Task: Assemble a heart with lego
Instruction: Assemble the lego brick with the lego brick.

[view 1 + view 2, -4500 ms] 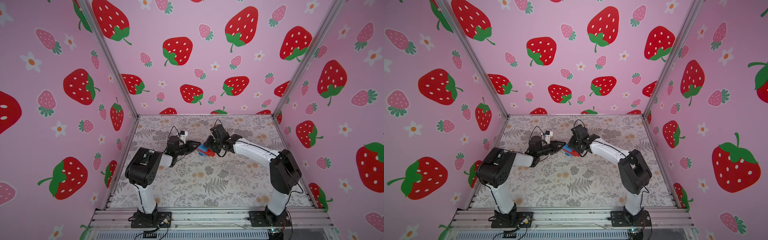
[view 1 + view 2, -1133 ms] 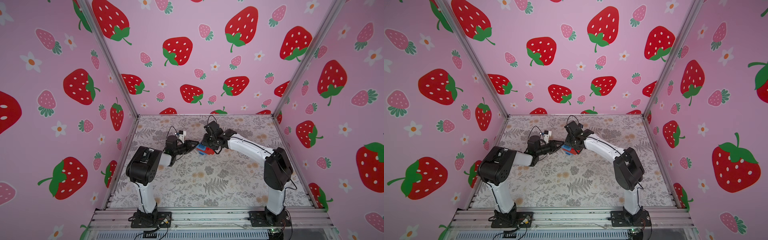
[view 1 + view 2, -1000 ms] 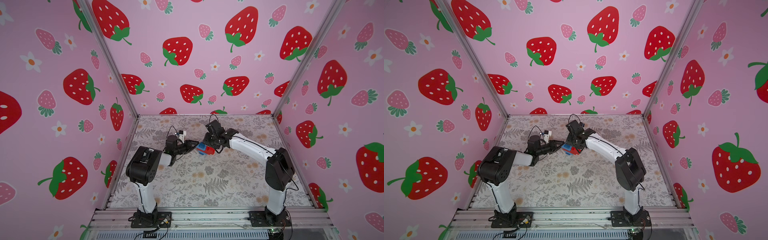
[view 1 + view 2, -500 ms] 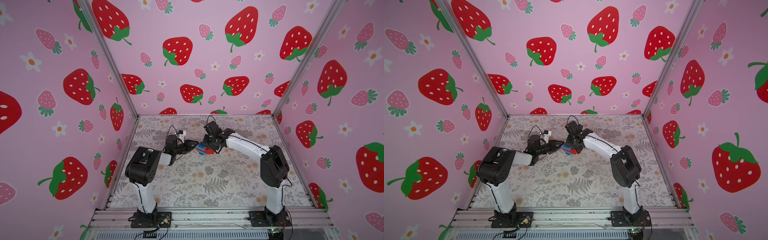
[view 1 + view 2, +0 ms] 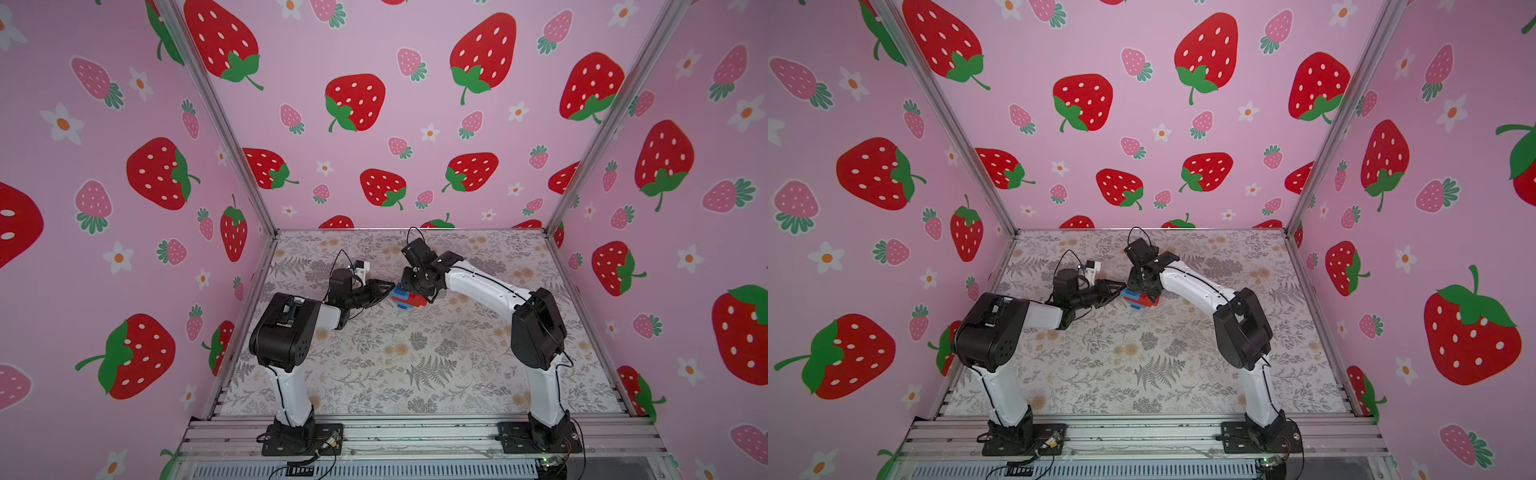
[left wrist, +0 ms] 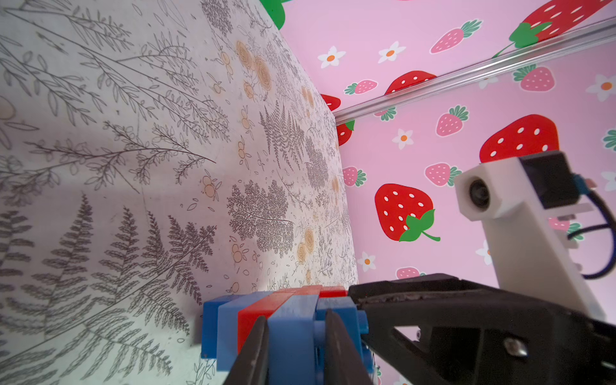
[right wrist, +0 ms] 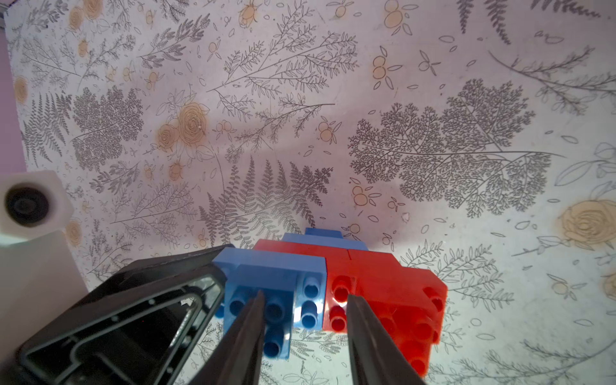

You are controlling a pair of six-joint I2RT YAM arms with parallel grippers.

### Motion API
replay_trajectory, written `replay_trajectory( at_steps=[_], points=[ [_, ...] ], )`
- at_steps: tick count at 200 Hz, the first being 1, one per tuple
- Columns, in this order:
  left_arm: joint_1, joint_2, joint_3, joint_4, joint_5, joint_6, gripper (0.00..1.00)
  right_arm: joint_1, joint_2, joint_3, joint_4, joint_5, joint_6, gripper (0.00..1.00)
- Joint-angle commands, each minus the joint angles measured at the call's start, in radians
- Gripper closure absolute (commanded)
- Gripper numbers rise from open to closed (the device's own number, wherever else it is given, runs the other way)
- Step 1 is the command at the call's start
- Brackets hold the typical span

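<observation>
Two sets of jaws meet at the centre of the frame in both top views, over the floral surface (image 5: 415, 365). Between them is the heart (image 5: 410, 296), a stepped red-and-blue cluster. The left jaws are clamped tight on a blue brick (image 6: 293, 323) at the cluster's edge, seen at lower centre of the left wrist view. The right jaws stand narrowly parted, tips against the heart's studded face astride the blue-red seam. Whether they grip it cannot be told, but the heart is held clear of the surface.
</observation>
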Motion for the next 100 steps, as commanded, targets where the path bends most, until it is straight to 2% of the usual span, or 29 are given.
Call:
replay_trajectory(
  at_steps=[1,22,45,80,100],
  points=[
    [-0.012,0.041,-0.032,-0.218,-0.028,0.079,0.93,0.027,-0.019,-0.059,-0.016,0.057,-0.048,0.62],
    [-0.013,0.046,-0.023,-0.211,-0.018,0.068,0.93,0.011,0.045,-0.051,-0.051,-0.019,-0.02,0.64],
    [-0.014,0.041,-0.026,-0.216,-0.019,0.072,0.93,0.033,0.073,-0.049,-0.048,0.037,-0.045,0.64],
    [-0.016,0.017,-0.021,-0.253,-0.014,0.103,0.93,0.037,0.143,-0.008,-0.093,0.024,-0.062,0.65],
    [-0.016,0.006,-0.015,-0.28,-0.025,0.118,0.93,0.037,0.078,0.002,-0.074,0.041,-0.078,0.64]
  ],
)
